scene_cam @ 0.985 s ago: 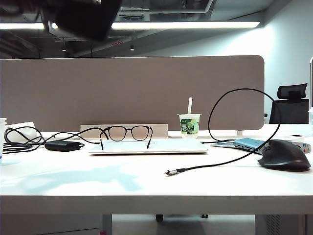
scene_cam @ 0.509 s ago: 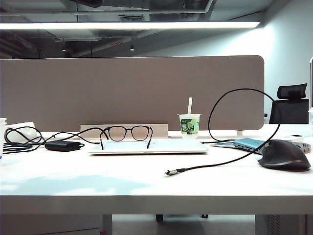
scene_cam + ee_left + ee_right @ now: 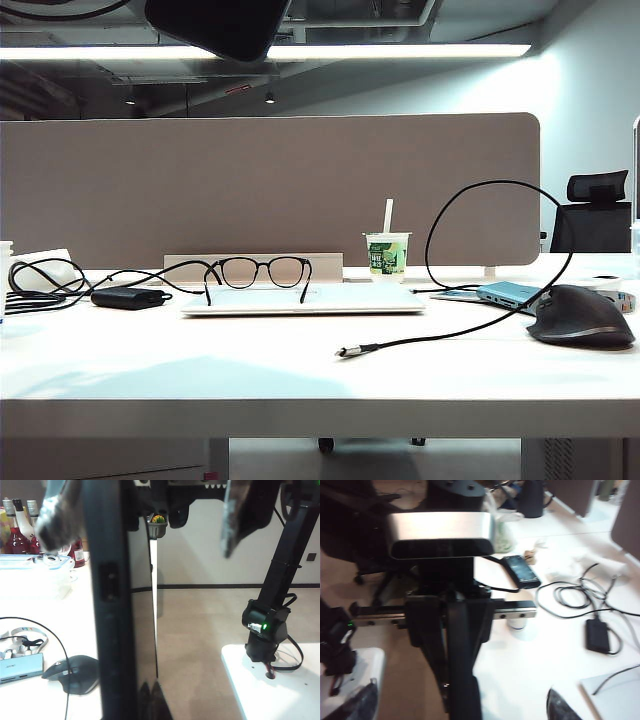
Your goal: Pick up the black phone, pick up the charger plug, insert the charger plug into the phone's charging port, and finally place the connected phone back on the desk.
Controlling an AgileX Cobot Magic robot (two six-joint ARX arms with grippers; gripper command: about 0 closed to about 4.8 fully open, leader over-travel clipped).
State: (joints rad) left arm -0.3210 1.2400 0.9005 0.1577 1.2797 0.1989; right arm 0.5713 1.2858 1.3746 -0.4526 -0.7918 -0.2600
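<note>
Left claw (image 3: 145,525) clamped on the black phone (image 3: 125,630), held edge-on and upright, high above the table (image 3: 200,370); in the exterior view just a dark slab (image 3: 218,25) at the top. Right claw (image 3: 460,705) spread wide, holding nothing, raised off the table. Charger plug (image 3: 347,351) lying mid-table, silver tip leftward, cable (image 3: 450,330) trailing right toward the mouse (image 3: 583,317). Well below both claws, likely closer to the right arm's side.

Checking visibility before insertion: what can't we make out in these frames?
- Exterior view: black phone cut off by the top edge; both grippers out of frame.
- Left wrist view: left gripper blurred, shut on the phone; port not identifiable on its dark edge.
- Right wrist view: open right gripper blurred, cut by the frame edge.
- Exterior view: charger plug on desk too small for connector type.
</note>
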